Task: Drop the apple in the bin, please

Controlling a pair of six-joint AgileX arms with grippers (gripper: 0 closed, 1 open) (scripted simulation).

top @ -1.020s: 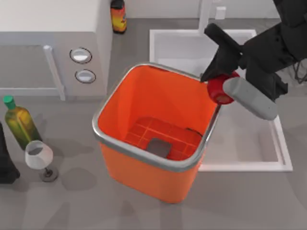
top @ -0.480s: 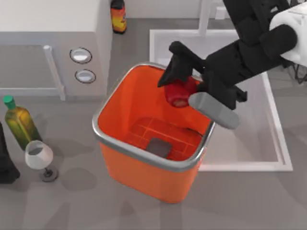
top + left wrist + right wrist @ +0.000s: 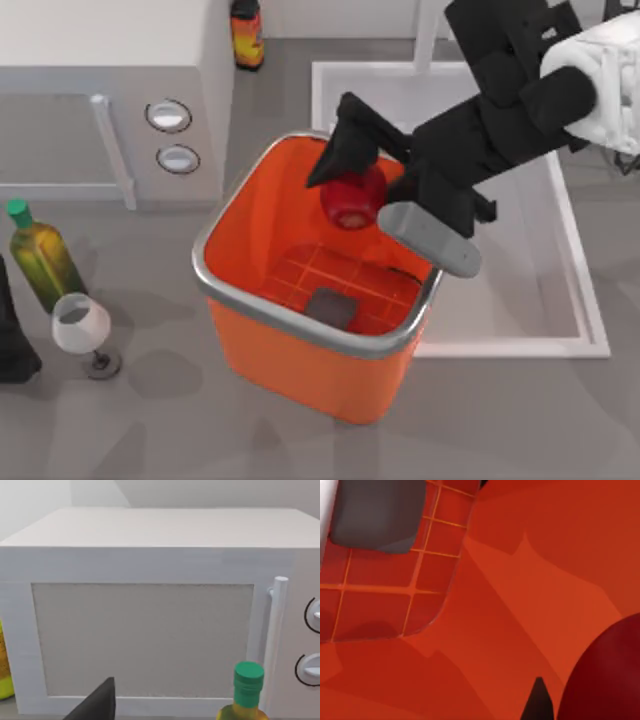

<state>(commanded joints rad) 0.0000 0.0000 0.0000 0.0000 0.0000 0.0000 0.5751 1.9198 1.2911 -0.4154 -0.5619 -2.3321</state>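
Observation:
The small red apple point(image 3: 350, 197) hangs above the open orange bin point(image 3: 300, 365), over the far part of its inside. My right gripper point(image 3: 352, 200) is shut on the apple, with a black finger on its far-left side and the grey wrist camera on its near-right side. The right wrist view looks down into the bin at its gridded floor point(image 3: 380, 595) and grey patch point(image 3: 375, 515), with the apple point(image 3: 607, 675) dark red at the corner. My left arm point(image 3: 10, 340) is parked at the table's left edge; one dark finger point(image 3: 97, 705) shows before the microwave.
A white microwave point(image 3: 100, 90) stands at the back left and a white sink point(image 3: 500, 290) to the bin's right. A green-capped oil bottle point(image 3: 40, 260) and a wine glass point(image 3: 85, 330) stand at the left. A sauce bottle point(image 3: 247, 35) is at the back.
My right gripper has carried the apple leftward, from over the bin's right rim to above the bin's inside. The left arm has not moved.

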